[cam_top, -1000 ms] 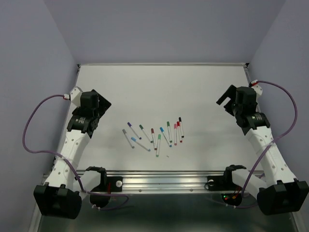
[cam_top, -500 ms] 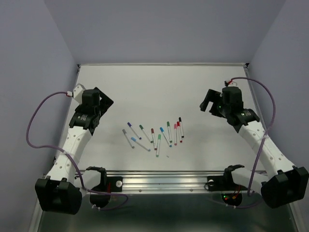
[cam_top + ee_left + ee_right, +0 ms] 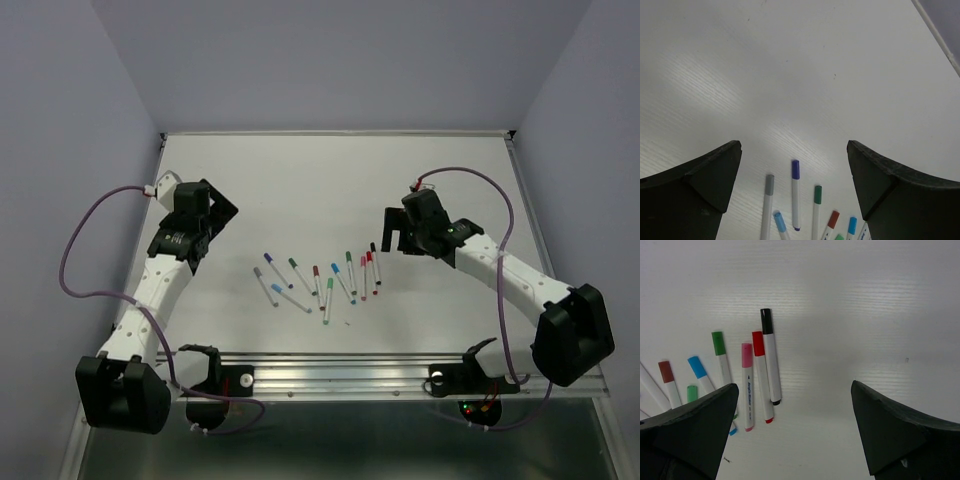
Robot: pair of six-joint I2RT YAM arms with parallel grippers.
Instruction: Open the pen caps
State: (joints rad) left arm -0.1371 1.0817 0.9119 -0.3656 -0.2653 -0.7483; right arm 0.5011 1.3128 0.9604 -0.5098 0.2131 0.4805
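About ten white-barrelled pens [image 3: 320,278] lie fanned out in the middle of the table, each with its coloured cap on. The left wrist view shows the grey cap [image 3: 769,184], purple cap [image 3: 795,169] and green cap [image 3: 817,194]. The right wrist view shows the black cap [image 3: 766,321], red cap [image 3: 758,343], pink cap [image 3: 746,355] and another green cap [image 3: 717,343]. My left gripper [image 3: 218,212] is open and empty, left of and behind the pens [image 3: 794,146]. My right gripper [image 3: 393,232] is open and empty, just right of the black pen [image 3: 794,386].
The white table [image 3: 330,180] has a raised rim at the back and sides. A metal rail [image 3: 340,365] runs along the near edge between the arm bases. Purple cables [image 3: 75,250] loop off both arms.
My right arm has swung left and inward, bringing its gripper from the table's right side close to the pens. My left gripper has shifted slightly back and right. The pens have not moved.
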